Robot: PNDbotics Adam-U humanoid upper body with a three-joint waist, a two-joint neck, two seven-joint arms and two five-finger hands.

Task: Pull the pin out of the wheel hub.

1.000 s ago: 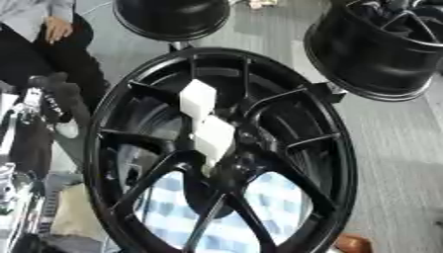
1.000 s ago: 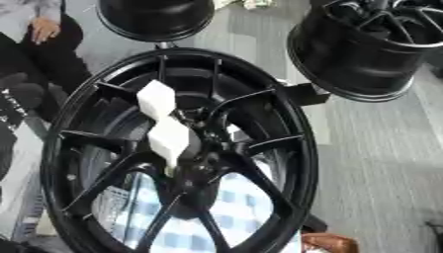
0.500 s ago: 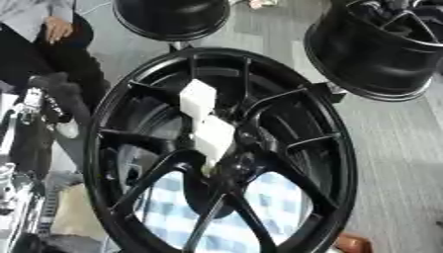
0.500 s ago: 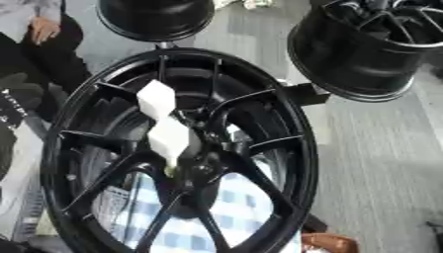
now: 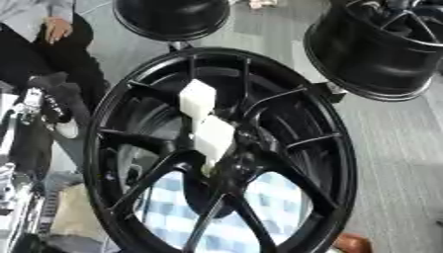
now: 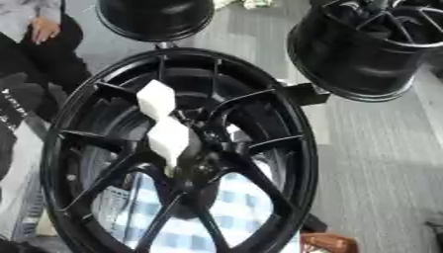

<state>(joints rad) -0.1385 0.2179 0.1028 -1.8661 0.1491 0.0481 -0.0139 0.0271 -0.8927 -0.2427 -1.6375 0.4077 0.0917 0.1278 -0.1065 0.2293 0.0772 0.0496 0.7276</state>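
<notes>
The white pin (image 5: pixel 207 126), made of two blocky plastic-looking segments set end to end, sits in the middle of the large black spoked wheel (image 5: pixel 339 148). Its lower end narrows to a pale tip that meets the wheel hub (image 6: pixel 203 170), and from there it slants up and to the left, so that its upper block stands over the gap between two spokes, above and left of the hub. The pin is still in the hub, and nothing touches it

Neither of the robot's hands can be made out for certain in either view, so how their fingers stand cannot be told. A strip of black and silver parts (image 5: pixel 19 163) runs along the picture's edge to the left of the wheel; what it is cannot be made out

The wheel's thin paired spokes spread from the hub to a deep glossy rim. Through the openings below the hub shows a blue and white checked cloth (image 5: pixel 268 202) lying under the wheel. A small black bracket (image 6: pixel 304 94) juts out from the rim, up and to the right of the hub

Beyond the wheel, up and to its right, stands a second black wheel (image 5: pixel 372 59), tilted with its open face away from the hub. A third black round rim (image 5: pixel 169 17) lies just above the big wheel, close to its top edge. Grey planked floor (image 5: pixel 398 163) stretches to the wheel's right, and a small brown thing (image 5: pixel 353 242) peeps out by the rim at the lower right
</notes>
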